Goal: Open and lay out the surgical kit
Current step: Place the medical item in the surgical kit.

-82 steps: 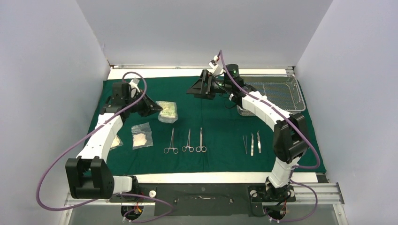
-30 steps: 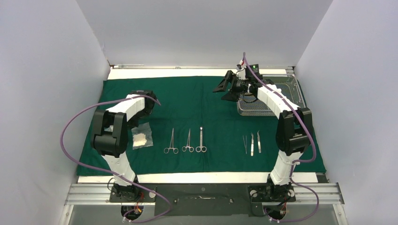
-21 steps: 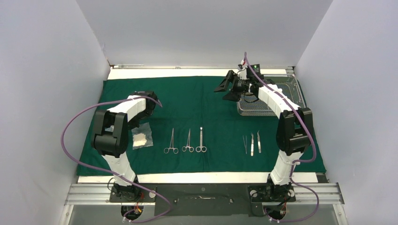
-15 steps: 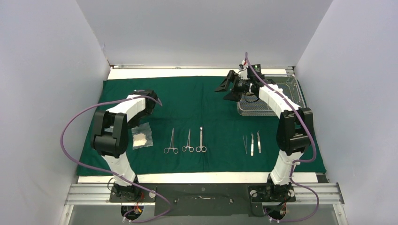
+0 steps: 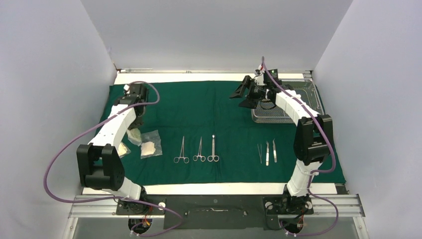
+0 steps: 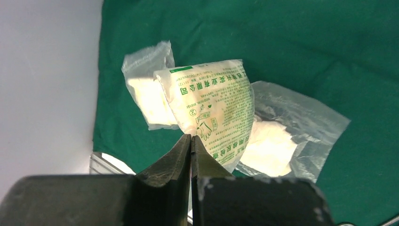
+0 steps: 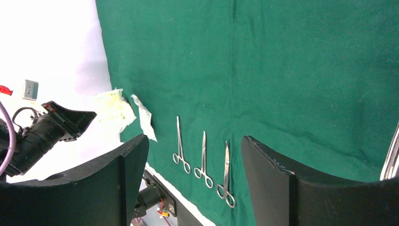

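The left gripper [image 6: 190, 138] pinched the printed packet [image 6: 211, 106] by its edge, likely to lay it beside the clear packets [image 6: 291, 127]; the right gripper [image 7: 190, 141] stood spread.

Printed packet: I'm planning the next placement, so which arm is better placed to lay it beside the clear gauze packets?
Left. The left gripper is shut on the printed packet, above the clear packets at the left of the drape. The right gripper is open, far across by the mesh tray.
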`<state>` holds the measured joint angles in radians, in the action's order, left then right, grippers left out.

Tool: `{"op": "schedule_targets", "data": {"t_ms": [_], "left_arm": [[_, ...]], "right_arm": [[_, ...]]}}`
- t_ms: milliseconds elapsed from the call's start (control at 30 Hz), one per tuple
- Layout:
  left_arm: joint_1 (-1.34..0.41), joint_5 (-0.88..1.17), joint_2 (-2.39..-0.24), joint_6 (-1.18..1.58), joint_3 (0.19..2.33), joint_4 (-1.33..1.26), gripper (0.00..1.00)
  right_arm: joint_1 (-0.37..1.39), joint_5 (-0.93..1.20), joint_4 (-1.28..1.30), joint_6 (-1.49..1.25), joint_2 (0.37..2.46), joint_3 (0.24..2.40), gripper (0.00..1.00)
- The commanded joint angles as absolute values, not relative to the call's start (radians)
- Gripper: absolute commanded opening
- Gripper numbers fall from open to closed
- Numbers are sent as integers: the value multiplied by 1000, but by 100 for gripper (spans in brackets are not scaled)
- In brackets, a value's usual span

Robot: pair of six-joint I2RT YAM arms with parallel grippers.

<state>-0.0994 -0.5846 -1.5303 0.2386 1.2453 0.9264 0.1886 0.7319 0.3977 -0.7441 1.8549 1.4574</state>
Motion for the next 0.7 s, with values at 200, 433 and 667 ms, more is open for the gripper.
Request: {"op": "schedule_targets", "data": {"t_ms": [200, 433, 667], "left_arm": [[-34, -402, -1535, 165, 1127, 844, 0], [-14, -392, -1564, 148, 1083, 817, 0], [-12, -570, -1585, 199, 1144, 872, 42]], "right_arm": [[181, 705, 372, -747, 1777, 1402, 68], [181, 696, 371, -750, 1763, 1383, 68], [181, 695, 362, -760, 1769, 1386, 68]]}}
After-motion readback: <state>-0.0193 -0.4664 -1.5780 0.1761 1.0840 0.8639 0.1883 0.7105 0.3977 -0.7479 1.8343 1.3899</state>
